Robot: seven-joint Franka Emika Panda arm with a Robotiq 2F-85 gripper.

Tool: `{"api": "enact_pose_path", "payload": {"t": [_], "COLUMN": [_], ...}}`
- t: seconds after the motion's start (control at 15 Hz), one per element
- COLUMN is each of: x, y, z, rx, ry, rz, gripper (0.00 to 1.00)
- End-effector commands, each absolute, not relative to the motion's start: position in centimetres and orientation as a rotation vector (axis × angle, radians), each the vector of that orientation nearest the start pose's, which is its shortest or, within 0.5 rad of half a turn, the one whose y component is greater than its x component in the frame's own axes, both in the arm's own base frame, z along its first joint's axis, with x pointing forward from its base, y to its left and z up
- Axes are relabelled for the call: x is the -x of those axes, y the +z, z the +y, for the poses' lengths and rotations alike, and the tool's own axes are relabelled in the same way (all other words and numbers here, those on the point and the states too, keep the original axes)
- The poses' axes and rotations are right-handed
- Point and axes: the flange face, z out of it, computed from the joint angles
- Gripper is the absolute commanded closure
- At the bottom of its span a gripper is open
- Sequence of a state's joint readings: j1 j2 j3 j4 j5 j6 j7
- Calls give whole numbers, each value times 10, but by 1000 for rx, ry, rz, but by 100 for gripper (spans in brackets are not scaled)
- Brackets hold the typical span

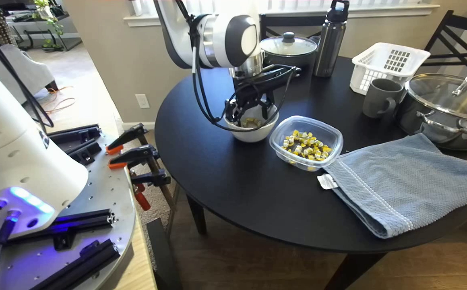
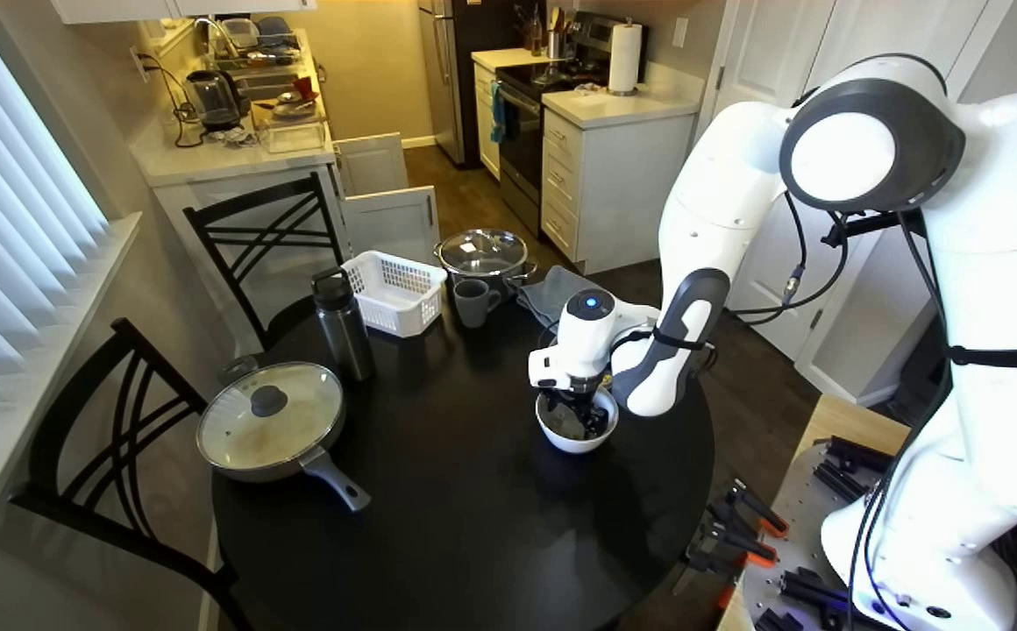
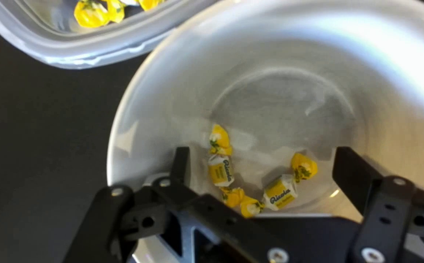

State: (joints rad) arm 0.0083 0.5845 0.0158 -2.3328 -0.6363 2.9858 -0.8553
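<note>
The claw (image 3: 265, 164) has its two fingers (image 3: 181, 166) spread wide apart and reaches down inside the rim of a white bowl (image 3: 161, 91); whether the fingertips touch the bowl is hard to tell. Below the claw, in the gap between the fingers as the wrist view shows it, two wrapped candies (image 3: 280, 193) lie at the bottom of the bowl. They are yellow and white with twisted ends, the name Ricola on their paper, and they sit at an angle to each other, nearest twists close together. Above the claw comes the white arm (image 2: 719, 210).

Just beside the bowl, near the claw, stands a clear plastic tub (image 3: 87, 54) with many more candies (image 1: 306, 145) in it. Past the tub, farther from the claw, a blue-gray towel (image 1: 410, 185) lies with one edge right at the tub's side.

Well apart from the claw, in both exterior views, stand a gray mug (image 2: 472, 302), a big steel pot (image 1: 443, 129) with a glass lid on it, a white basket (image 2: 399, 320), a metal bottle (image 1: 330, 44) and a lidded pan (image 2: 276, 429). All rest on the round black table (image 1: 217, 189) beneath the claw.
</note>
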Motion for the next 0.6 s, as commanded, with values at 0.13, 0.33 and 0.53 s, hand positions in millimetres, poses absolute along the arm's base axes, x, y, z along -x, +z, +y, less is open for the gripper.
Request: {"api": "enact_pose_path", "payload": {"t": [0.13, 0.33, 0.53], "x": [-492, -493, -493], "y": [88, 87, 84], "z": [62, 66, 67], "rx": [2374, 2359, 2354], "ry": [-96, -99, -95], "rz": [-2205, -2209, -2202], "gripper": [3, 29, 48]}}
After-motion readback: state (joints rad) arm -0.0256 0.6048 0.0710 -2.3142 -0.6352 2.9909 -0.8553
